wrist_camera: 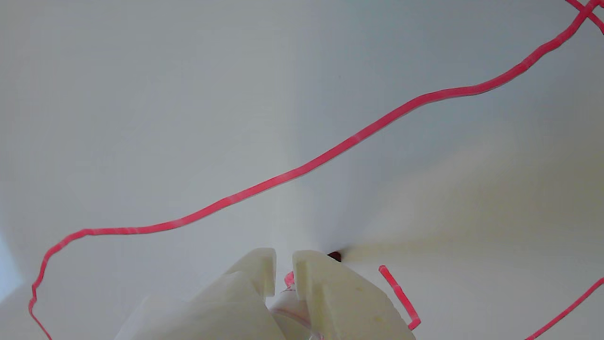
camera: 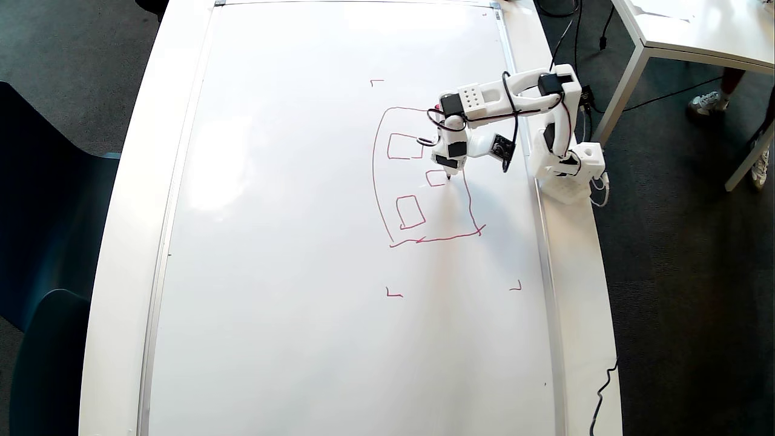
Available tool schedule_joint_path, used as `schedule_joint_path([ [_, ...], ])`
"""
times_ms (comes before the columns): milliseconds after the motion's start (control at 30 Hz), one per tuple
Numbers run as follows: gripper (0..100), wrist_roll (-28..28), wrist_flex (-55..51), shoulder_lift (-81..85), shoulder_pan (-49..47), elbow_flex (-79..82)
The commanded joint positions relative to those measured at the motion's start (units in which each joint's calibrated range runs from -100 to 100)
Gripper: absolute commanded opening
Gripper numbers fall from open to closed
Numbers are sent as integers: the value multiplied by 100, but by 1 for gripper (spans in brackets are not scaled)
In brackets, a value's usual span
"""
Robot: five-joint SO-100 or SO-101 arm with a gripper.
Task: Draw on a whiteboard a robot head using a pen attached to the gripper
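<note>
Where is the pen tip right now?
In the overhead view the pen tip sits at the right edge of the small middle box inside the robot head outline, right of the whiteboard's centre.

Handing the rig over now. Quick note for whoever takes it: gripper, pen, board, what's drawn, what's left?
Gripper: shut on the pen, pointing down, tip at the whiteboard by the small middle box. Whether the tip touches cannot be told.
Whiteboard: flat on the table, arm base on its right edge in the overhead view.
Done: robot head outline and two larger boxes; the third, small box is drawn on most sides.
Left: close the small box beside the pen tip; no box on a stalk outside the outline is visible yet.
</note>
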State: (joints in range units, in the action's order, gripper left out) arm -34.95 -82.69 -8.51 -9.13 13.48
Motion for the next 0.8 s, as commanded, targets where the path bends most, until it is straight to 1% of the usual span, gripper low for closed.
schedule_joint_path([
  [0, 1, 21, 84, 84, -159, -217],
  [233, 1, 21, 84, 126, -181, -263],
  [400, 1, -17, -324, 243, -159, -1053],
  [567, 1, -6, -324, 688, -78, -1270],
  [633, 1, 5, -324, 637, 3, -1561],
  [767, 1, 5, -367, -92, 238, -2605],
])
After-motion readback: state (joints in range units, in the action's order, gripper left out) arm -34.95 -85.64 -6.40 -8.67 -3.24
